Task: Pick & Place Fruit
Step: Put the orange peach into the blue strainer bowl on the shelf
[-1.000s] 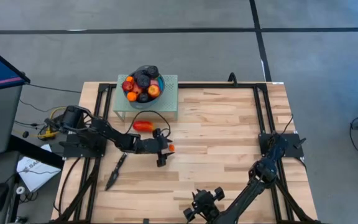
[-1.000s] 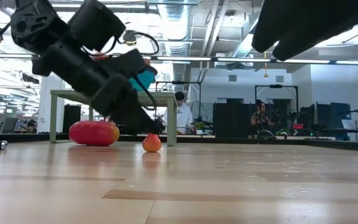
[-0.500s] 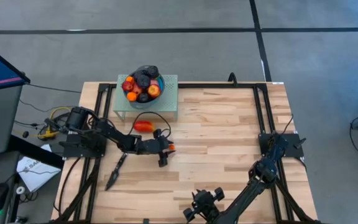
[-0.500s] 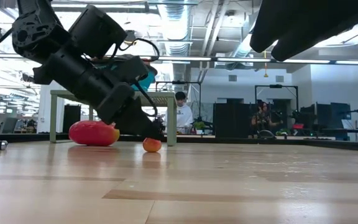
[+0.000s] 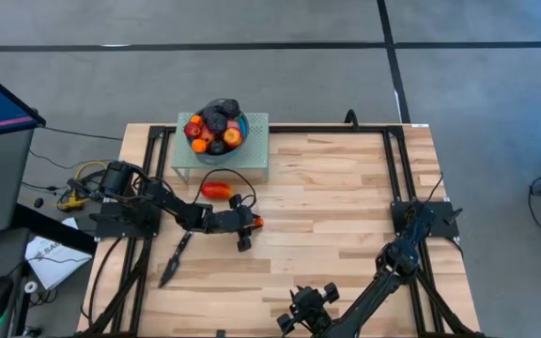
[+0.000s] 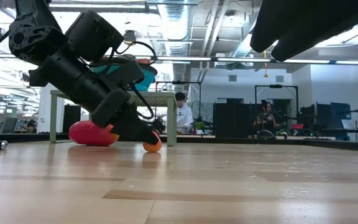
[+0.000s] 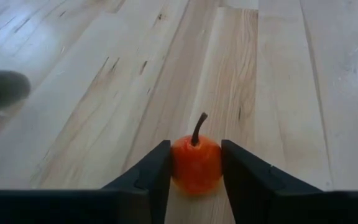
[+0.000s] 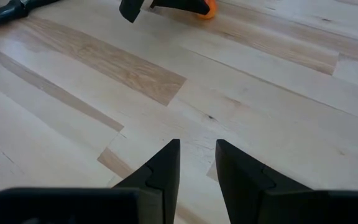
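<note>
A small orange fruit (image 7: 195, 165) with a dark stem sits on the wooden table left of centre (image 5: 258, 222). My left gripper (image 7: 194, 144) is down at the table and shut on it (image 6: 152, 147). A longer red-orange fruit (image 5: 216, 190) lies on the table just behind it (image 6: 92, 133). Several red, orange and dark fruits fill a blue bowl (image 5: 242, 120) on a green stand (image 5: 255, 158) at the far left. My right gripper (image 8: 196, 152) hovers nearly closed over bare wood near the table's front edge (image 5: 305, 308). My left gripper pinches the small orange fruit by its two opposite sides (image 7: 174, 163) between its two fingers. The fingers slant down from the table's left side. The fruit stands upright, stem up, with its underside on the table.
A black long-handled tool (image 5: 175, 260) lies on the table at the near left. The green stand's legs (image 6: 53, 118) rise behind the red-orange fruit. Bare wood spreads over the table's middle and right. People stand in the room beyond the table.
My left gripper has sunk a little onto the small orange fruit, and its fingers have closed in on the fruit's sides. The fruit has stayed where it was on the table.
</note>
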Action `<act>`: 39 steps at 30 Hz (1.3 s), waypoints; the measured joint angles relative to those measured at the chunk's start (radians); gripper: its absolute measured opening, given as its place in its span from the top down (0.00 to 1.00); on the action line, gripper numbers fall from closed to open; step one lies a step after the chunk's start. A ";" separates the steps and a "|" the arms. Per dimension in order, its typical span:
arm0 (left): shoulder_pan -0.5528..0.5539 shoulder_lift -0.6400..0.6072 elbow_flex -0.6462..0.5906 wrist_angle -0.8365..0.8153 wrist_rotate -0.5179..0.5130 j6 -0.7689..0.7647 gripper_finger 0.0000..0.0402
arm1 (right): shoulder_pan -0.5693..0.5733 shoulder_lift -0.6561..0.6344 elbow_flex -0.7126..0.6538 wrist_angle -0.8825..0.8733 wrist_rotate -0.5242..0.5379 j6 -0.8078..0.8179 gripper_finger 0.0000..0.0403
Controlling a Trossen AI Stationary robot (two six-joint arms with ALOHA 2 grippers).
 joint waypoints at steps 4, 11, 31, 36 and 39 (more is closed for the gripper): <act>-0.001 -0.015 -0.001 -0.012 0.002 0.009 0.69 | 0.000 0.000 0.000 0.001 0.000 0.000 0.76; -0.039 -0.382 -0.001 -0.116 0.160 0.064 0.70 | -0.010 0.000 0.000 0.000 0.005 -0.024 0.76; 0.437 -0.914 0.266 -0.893 -0.262 0.372 0.68 | -0.135 0.000 0.000 0.011 0.008 -0.274 0.76; 0.509 -0.914 0.266 -0.900 -0.195 0.340 0.67 | -0.134 0.000 0.000 0.006 0.008 -0.274 0.76; 0.527 -0.914 0.266 -0.932 -0.147 0.302 0.67 | -0.133 0.000 0.000 0.004 0.008 -0.274 0.76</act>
